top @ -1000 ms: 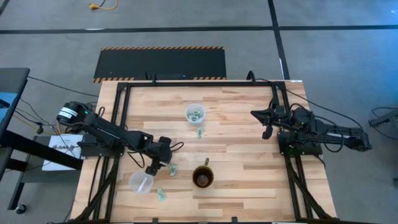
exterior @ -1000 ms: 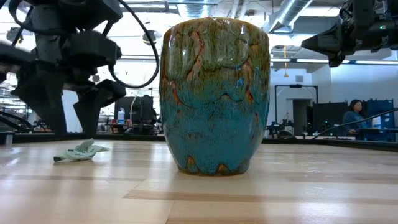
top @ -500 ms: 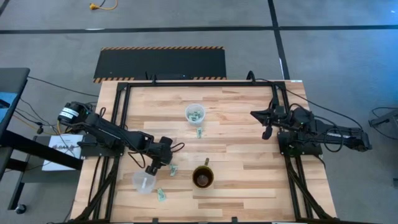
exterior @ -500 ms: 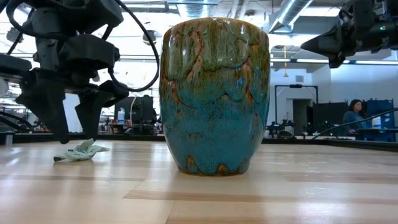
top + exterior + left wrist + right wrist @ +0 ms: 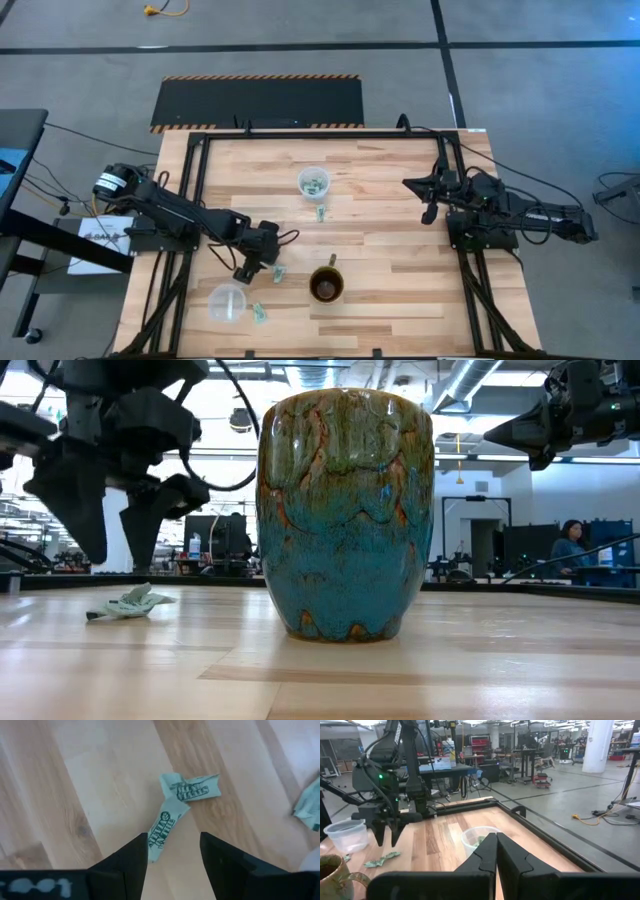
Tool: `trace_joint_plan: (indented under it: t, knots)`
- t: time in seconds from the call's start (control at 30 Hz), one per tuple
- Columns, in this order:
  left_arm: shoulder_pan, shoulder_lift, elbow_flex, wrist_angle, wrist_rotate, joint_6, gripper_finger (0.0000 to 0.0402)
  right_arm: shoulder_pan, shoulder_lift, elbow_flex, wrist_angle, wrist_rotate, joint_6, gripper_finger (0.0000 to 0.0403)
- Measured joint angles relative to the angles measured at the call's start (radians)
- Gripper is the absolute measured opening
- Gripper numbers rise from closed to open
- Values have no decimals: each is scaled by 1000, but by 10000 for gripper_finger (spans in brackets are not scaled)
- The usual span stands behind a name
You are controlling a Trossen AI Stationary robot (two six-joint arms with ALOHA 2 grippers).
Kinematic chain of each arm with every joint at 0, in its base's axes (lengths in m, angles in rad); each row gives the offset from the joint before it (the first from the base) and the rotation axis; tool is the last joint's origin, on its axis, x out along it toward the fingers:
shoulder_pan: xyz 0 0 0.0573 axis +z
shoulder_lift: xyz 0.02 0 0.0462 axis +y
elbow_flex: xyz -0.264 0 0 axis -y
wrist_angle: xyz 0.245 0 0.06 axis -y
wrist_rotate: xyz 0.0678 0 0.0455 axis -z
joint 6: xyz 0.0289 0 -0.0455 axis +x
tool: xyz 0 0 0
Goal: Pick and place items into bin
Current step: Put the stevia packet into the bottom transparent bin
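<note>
Small pale green-and-white crumpled wrappers lie on the wooden table. One wrapper (image 5: 279, 272) (image 5: 177, 812) (image 5: 130, 602) lies flat just ahead of my left gripper (image 5: 252, 268) (image 5: 173, 857) (image 5: 115, 550). That gripper is open and hovers above the table; the wrapper's near end shows between its fingers, untouched. Other wrappers lie at the near edge (image 5: 258, 313) and mid-table (image 5: 321, 213). A clear cup (image 5: 314, 181) (image 5: 479, 839) holds several more wrappers. My right gripper (image 5: 412, 184) (image 5: 496, 850) (image 5: 500, 432) is shut and waits high over the table's right side.
A glazed mug (image 5: 326, 285) (image 5: 345, 510) stands right of the left gripper, filling the middle of the low view. An empty clear cup (image 5: 227, 302) (image 5: 347, 834) stands near the table's near-left edge. A black frame rail (image 5: 330, 132) runs along the far edge. A person (image 5: 570, 545) is in the room behind.
My left gripper dipped toward the wrapper on the table, then rose again, staying open. It also shifted slightly toward the table's right, off the empty clear cup. The wrapper has stayed where it lay.
</note>
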Motion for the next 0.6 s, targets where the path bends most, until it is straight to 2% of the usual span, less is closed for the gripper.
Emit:
trace_joint_plan:
  t: [0.1, 0.33, 0.43, 0.6]
  knots:
    - [0, -1, 16, -21, 5, 88, 168, 0, 0, 0, 0, 0, 0, 0]
    - [0, 20, 16, -15, -7, 403, 168, 0, 0, 0, 0, 0, 0, 0]
    - [2, 67, 16, -9, -9, 475, 168, 0, 0, 0, 0, 0, 0, 0]
    - [2, 144, 18, 16, -108, 539, 160, 0, 0, 0, -5, 0, 0, 0]
